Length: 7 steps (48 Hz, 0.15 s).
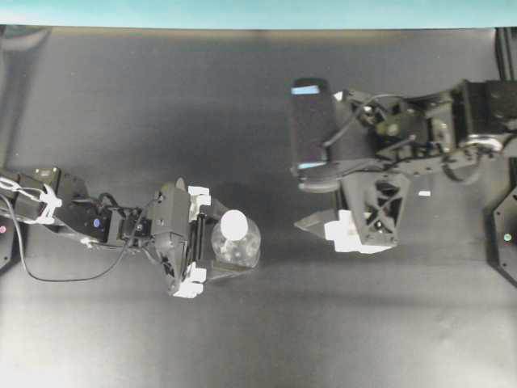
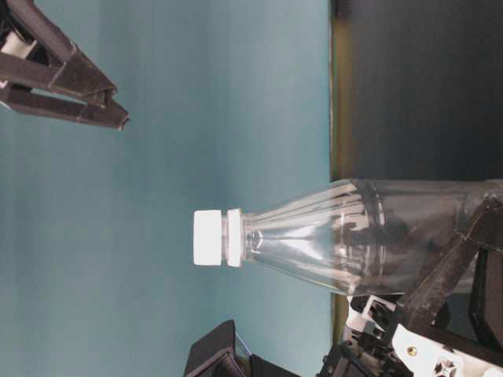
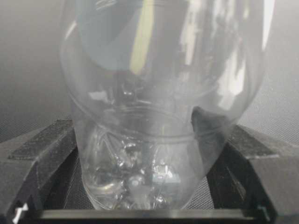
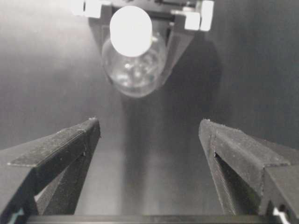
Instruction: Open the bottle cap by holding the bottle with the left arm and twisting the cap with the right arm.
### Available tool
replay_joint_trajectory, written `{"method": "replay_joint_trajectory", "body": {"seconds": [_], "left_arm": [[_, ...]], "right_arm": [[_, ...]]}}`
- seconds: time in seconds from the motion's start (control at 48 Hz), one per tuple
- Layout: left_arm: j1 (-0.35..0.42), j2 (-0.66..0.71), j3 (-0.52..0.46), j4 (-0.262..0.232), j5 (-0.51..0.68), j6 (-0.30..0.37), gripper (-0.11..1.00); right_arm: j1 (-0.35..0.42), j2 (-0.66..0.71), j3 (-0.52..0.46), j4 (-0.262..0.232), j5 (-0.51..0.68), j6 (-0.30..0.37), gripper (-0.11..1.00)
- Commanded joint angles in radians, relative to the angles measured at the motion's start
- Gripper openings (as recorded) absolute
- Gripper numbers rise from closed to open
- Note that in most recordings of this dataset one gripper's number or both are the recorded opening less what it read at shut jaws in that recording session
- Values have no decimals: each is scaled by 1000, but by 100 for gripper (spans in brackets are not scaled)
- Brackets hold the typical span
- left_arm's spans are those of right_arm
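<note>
The clear bottle (image 1: 242,250) stands upright on the black table, its white cap (image 1: 234,224) on top. My left gripper (image 1: 200,241) is shut on the bottle's lower body; in the left wrist view the bottle (image 3: 159,93) fills the space between both fingers (image 3: 42,149). My right gripper (image 1: 319,202) is open and empty, raised and off to the right of the bottle. In the right wrist view its jaws (image 4: 149,135) stand wide apart, with the cap (image 4: 131,30) and bottle (image 4: 135,74) ahead of them. The table-level view shows the cap (image 2: 208,237) on the neck and the right fingers (image 2: 78,90) apart from it.
A tiny white scrap (image 1: 424,194) lies on the table under the right arm. A teal wall (image 1: 258,12) runs along the table's far edge. The left arm's loose cable (image 1: 48,275) trails at the left edge.
</note>
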Motion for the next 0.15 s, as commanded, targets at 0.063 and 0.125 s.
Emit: {"method": "replay_joint_trajectory", "body": {"seconds": [0.063,0.125], "left_arm": [[0,37,11,-2,46,-12,82],[0,37,9,-2,46,-12,82]], "right_arm": [[-15,-63,32,2,-64,40,83],[-15,-84,58,2,-97,49,83]]}}
